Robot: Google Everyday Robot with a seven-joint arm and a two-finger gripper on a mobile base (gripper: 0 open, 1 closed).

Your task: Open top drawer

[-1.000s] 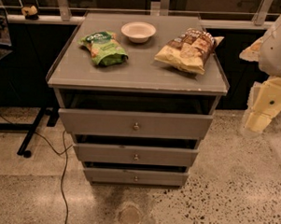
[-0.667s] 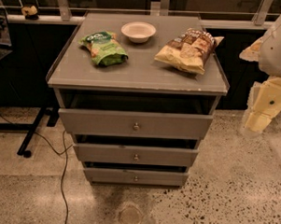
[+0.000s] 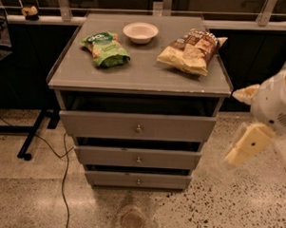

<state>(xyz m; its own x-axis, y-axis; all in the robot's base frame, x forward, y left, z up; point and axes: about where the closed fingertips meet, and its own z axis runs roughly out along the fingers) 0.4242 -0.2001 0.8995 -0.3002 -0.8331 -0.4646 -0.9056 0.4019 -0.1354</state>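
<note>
Since a second ago we find only the gripper has moved. The gripper [image 3: 248,145] hangs lower than before, to the right of the cabinet [image 3: 149,74], higher than the drawers and apart from them. It is open, and we see nothing held in it.

The top drawer [image 3: 95,124] sits just under the cabinet's top, pulled partly out. It has a flat grey front and a small round knob [image 3: 138,129] at centre, with a dark gap above it.

On the cabinet lie a green bag [image 3: 104,48], a white bowl [image 3: 140,32] and a chip bag [image 3: 191,50]. Beside the cabinet's left, a black cable [image 3: 64,179] trails over the speckled floor [image 3: 224,210].
</note>
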